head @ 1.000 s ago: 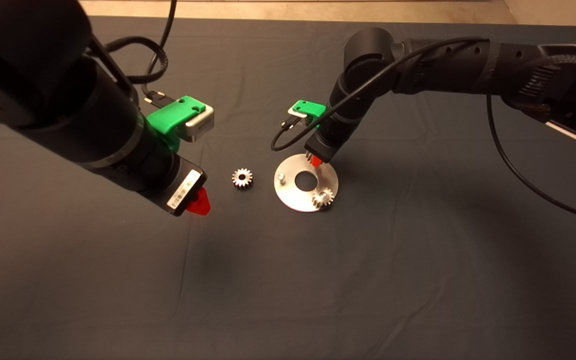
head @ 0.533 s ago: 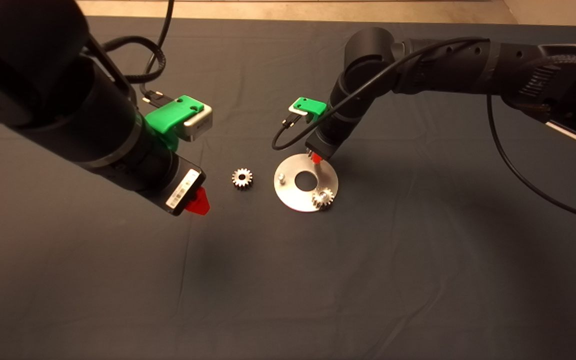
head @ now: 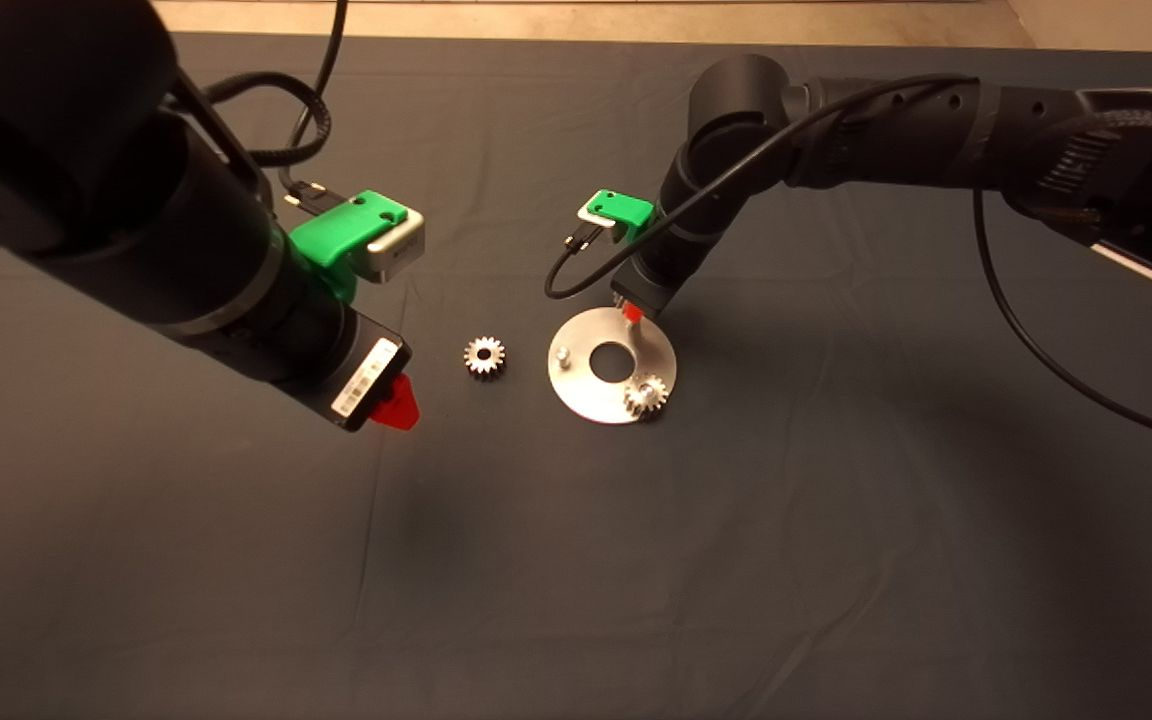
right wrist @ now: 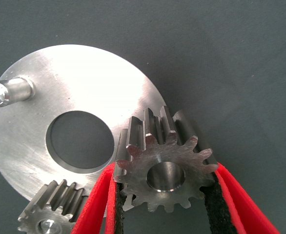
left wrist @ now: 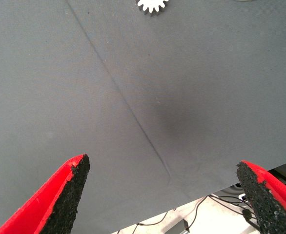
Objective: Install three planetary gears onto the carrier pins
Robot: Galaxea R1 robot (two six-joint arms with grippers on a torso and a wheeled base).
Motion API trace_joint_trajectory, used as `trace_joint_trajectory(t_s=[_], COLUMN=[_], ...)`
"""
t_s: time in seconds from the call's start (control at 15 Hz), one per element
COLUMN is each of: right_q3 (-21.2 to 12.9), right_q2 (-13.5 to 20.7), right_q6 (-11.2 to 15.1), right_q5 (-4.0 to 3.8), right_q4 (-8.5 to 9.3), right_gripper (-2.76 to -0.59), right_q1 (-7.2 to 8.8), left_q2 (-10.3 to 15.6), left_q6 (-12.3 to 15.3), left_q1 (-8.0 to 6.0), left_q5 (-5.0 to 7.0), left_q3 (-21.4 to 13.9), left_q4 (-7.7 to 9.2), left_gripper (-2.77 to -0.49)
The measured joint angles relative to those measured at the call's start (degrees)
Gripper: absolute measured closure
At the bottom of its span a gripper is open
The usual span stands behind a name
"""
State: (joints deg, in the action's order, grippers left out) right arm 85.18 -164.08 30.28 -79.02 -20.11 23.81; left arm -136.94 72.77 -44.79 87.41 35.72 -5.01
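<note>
Bench surface: dark mat [head: 576, 560], wide bare cloth on the near side and to both flanks, pale floor beyond its far edge. Item one, carrier disc [head: 591, 395], flat near mat centre, central hole open. Item two, bare pin [head: 563, 354] on the disc's left side, upright, nothing on it. Item three, seated gear [head: 645, 395] on the pin at the disc's near right edge, bore vertical, teeth reaching the disc rim. Item four, loose gear [head: 484, 356], flat on the mat just left of the disc, apart from it, bore upward, clear cloth all round. Item five, held gear [right wrist: 165, 168], clamped between the jaws of the right gripper [head: 632, 316] over the disc's far right portion; in the right wrist view its bore faces the camera, axis roughly along the fingers [right wrist: 96, 204], tooth flanks overlapping the disc edge beside the central hole; the pin beneath it is hidden. Item six, left gripper [head: 398, 408], hovering above bare mat to the left of the loose gear, jaws wide apart, nothing between the pads [left wrist: 72, 192].
</note>
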Motion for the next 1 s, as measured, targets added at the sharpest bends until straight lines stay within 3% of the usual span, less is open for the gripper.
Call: trace_joint_trajectory(t_s=[0.13, 1.0], right_q3=[0.00, -0.04], right_q2=[-0.05, -0.05], right_q6=[0.00, 0.01], right_q5=[-0.02, -0.44], right_q4=[-1.52, -1.58], right_gripper=[-0.92, -0.92], right_q1=[0.00, -0.27], left_q2=[0.00, 0.33], left_q6=[0.00, 0.00], left_q1=[-0.02, -0.02], left_q5=[0.00, 0.00], left_q3=[0.00, 0.00], left_q4=[0.00, 0.06], left_gripper=[-2.17, -2.17])
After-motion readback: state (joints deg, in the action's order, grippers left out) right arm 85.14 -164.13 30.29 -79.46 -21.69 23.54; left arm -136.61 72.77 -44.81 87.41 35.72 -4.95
